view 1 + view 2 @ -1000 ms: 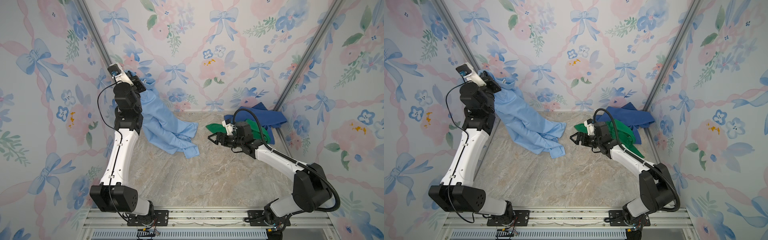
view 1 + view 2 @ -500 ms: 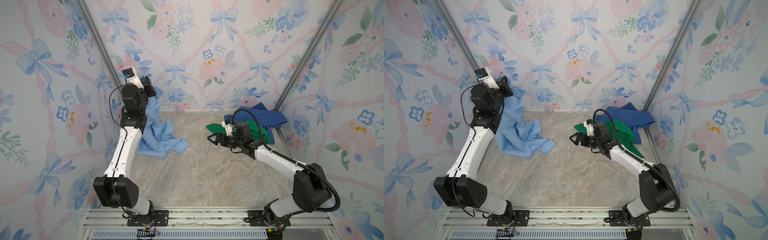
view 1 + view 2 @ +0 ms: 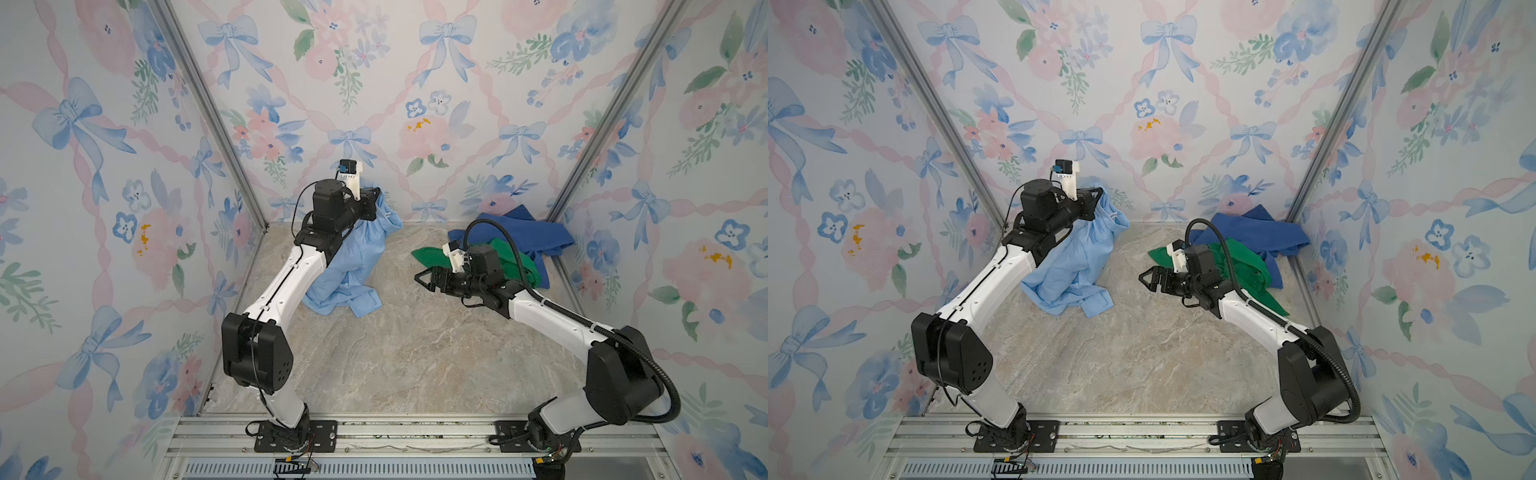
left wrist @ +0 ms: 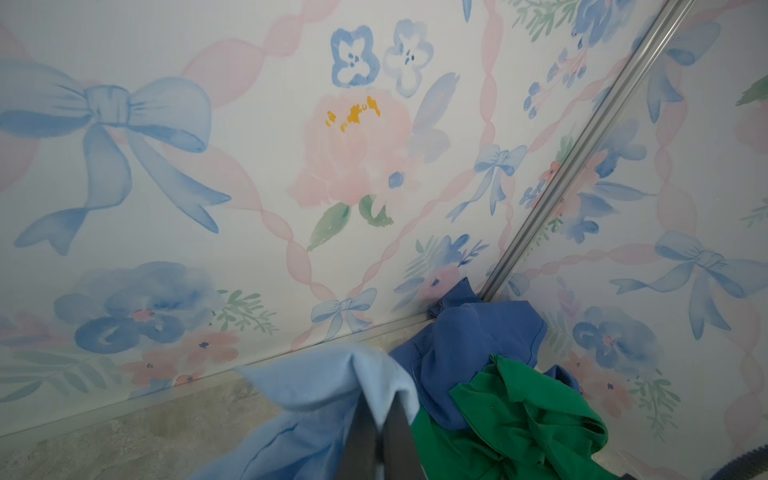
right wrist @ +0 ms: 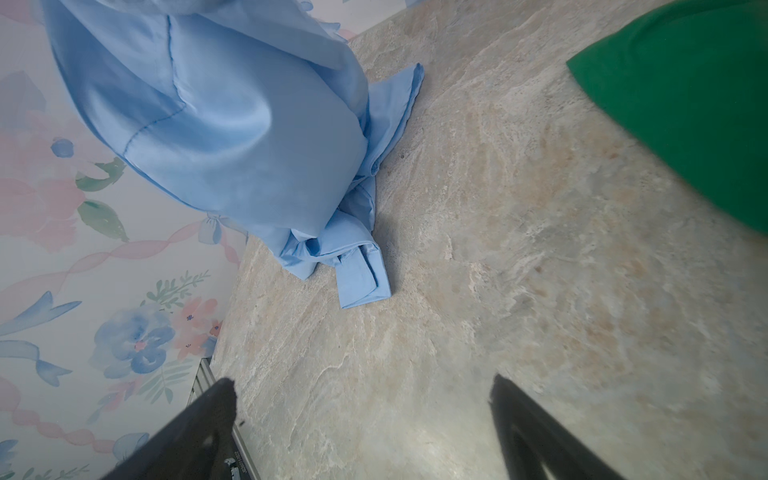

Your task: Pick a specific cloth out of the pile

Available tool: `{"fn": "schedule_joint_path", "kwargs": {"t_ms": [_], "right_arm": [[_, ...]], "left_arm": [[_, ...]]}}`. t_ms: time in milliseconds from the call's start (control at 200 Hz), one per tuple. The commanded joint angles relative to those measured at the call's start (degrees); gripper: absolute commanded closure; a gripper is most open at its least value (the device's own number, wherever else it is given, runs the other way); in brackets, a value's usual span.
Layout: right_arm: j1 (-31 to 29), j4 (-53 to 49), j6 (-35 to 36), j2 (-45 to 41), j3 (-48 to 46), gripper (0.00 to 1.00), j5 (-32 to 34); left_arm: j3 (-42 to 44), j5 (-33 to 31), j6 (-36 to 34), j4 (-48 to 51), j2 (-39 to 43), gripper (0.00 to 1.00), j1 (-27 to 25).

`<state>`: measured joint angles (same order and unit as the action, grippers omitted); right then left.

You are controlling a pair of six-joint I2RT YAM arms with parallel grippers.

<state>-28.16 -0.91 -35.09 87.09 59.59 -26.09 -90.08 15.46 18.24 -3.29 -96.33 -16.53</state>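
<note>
Left gripper (image 3: 375, 200), I note, is clamped on the cloth (image 3: 359, 257), held high with its tail bunched on the desk (image 3: 415, 353), well apart from the pile (image 3: 523, 237); right gripper (image 3: 420, 279) wide open, empty.

The marble-look tabletop (image 3: 415, 353) bears the sky-blue shirt (image 3: 361, 257), partly hanging, and, well apart, a green cloth (image 3: 432, 255) seemingly overlapping a royal-blue cloth (image 3: 519, 232).

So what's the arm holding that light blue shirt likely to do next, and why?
Probably lower the shirt and let go. The left gripper is shut on the pale blue shirt, which hangs apart from the pile, and the shirt's lower end lies bunched on the table.
</note>
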Motion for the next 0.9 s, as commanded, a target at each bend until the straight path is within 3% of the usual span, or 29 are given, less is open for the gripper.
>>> {"fn": "schedule_joint_path", "kwargs": {"t_ms": [0, 130, 365, 500, 660, 740, 895], "right_arm": [[-0.71, -0.60, 0.11, 1.78, 0.47, 0.03, -0.34], [-1.18, -0.46, -0.06, 3.72, 1.81, 0.03, -0.96], [-2.66, 0.07, -0.33, 7.22, 4.47, 0.03, -1.73], [-3.45, 0.47, -1.97, 10.25, 7.00, 0.03, -2.29], [-5.11, -0.73, -1.89, 12.96, 11.00, 0.03, -3.01], [-5.63, -1.31, -1.95, 13.37, 11.42, 0.03, -3.09], [-5.98, -1.51, -2.00, 12.64, 9.65, 0.03, -2.79]], "left_arm": [[5.09, -1.37, -0.14, 0.75, 2.19, 1.00, 1.01], [12.97, -6.21, 3.34, 0.31, 5.86, 1.00, 3.42], [29.83, -18.07, 8.98, -4.28, 14.51, 1.00, 12.20], [32.76, -28.18, 9.56, 0.95, 14.66, 1.00, 14.35], [32.78, -33.81, 13.03, 8.33, 9.07, 1.00, 17.19], [33.74, -34.31, 14.35, 8.21, 6.90, 1.00, 19.13], [31.99, -28.66, 15.56, 8.10, 0.04, 1.00, 22.40]]}}
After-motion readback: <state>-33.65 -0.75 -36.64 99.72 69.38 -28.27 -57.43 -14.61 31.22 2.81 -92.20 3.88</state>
